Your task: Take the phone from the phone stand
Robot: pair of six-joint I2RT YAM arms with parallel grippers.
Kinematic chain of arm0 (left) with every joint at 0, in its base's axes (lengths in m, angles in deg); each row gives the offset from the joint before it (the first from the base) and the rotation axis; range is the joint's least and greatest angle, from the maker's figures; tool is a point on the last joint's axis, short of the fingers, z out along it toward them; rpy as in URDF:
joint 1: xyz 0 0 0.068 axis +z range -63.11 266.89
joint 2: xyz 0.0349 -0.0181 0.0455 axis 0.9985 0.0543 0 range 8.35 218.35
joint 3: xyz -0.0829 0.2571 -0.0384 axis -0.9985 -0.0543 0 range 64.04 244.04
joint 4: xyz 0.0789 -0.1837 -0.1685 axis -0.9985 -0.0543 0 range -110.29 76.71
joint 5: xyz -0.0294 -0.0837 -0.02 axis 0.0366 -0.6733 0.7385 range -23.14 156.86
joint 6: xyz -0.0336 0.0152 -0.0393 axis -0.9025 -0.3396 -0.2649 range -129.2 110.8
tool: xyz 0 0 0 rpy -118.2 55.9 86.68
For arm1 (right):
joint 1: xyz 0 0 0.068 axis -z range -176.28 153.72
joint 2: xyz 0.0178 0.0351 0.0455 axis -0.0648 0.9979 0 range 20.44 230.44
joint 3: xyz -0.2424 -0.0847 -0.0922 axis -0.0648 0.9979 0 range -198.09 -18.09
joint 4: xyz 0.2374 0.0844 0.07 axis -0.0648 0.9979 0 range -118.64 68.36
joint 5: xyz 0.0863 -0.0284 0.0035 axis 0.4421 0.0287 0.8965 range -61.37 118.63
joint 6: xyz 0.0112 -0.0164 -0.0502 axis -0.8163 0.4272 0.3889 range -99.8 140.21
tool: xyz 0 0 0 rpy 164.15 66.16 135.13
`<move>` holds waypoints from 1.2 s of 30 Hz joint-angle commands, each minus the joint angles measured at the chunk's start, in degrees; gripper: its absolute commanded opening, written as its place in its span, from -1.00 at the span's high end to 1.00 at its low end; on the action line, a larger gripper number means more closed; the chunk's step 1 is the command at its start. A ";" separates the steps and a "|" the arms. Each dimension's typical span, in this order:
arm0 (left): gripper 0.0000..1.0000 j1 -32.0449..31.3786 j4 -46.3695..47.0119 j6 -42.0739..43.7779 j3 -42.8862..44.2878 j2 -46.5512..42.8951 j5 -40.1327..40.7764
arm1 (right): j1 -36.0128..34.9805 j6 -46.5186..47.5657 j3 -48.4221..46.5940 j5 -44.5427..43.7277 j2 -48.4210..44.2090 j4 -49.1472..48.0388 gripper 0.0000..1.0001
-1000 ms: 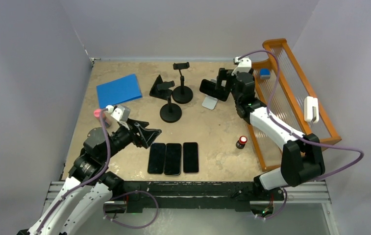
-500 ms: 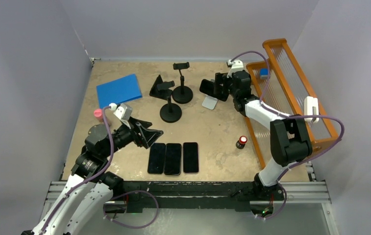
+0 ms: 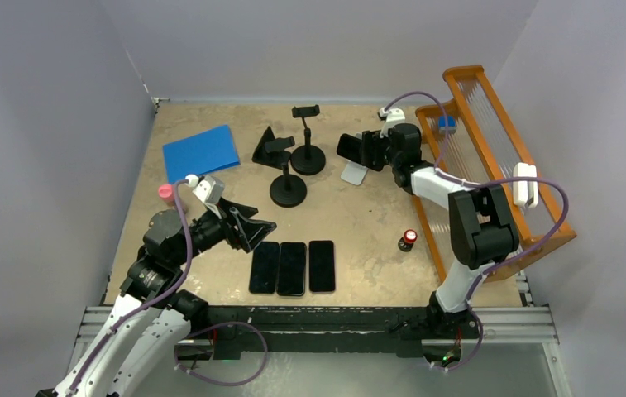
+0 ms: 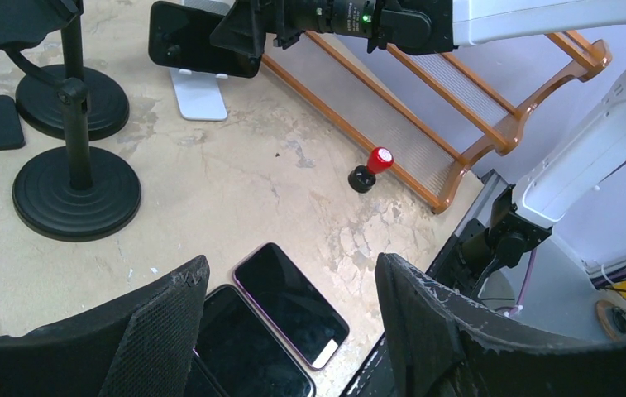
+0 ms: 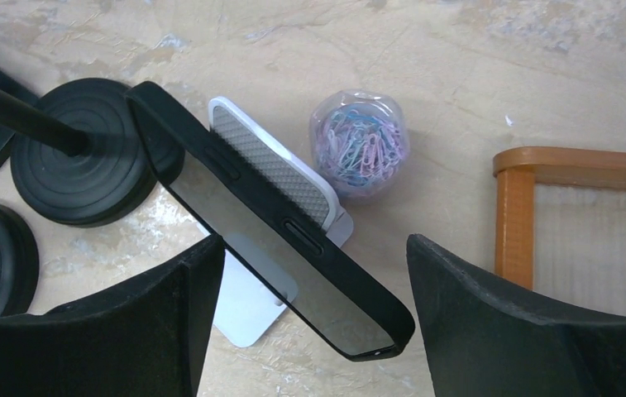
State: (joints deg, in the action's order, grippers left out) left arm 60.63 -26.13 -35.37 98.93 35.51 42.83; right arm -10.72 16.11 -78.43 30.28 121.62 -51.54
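My right tool point(image 5: 308, 265) is hanging released, straddling the phone point(image 5: 276, 240) — it is leaning on its white stand point(image 5: 269, 164) near the bench's point(image 5: 458, 50) far-right corner — so I should be centring before clenching, then lifting.

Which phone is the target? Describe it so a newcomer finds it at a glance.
Find the orange rack along the table's right side; just left of its far end sits a small white stand. The black phone leans on it, on its long edge, straddled by the open right claw. The three other phones lie flat in a row near the left claw.
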 commanded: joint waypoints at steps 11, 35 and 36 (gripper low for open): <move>-0.42 0.33 3.47 -0.25 0.06 -0.08 -1.37 | 0.29 -0.52 -0.24 4.87 -0.53 -1.22 -0.15; -0.42 0.33 3.85 -0.55 -0.18 -0.49 -1.90 | 0.23 -3.28 8.11 5.46 -10.05 -3.91 1.00; -0.42 0.33 3.85 -0.55 -0.18 -0.53 -1.90 | 0.28 -3.59 8.15 5.53 -10.63 -3.91 1.00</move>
State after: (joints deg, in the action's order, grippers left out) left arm 60.63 -24.90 -35.57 98.83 35.29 41.70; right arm -10.79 13.57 -70.04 35.73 115.11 -53.57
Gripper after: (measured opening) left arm 0.711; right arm 0.128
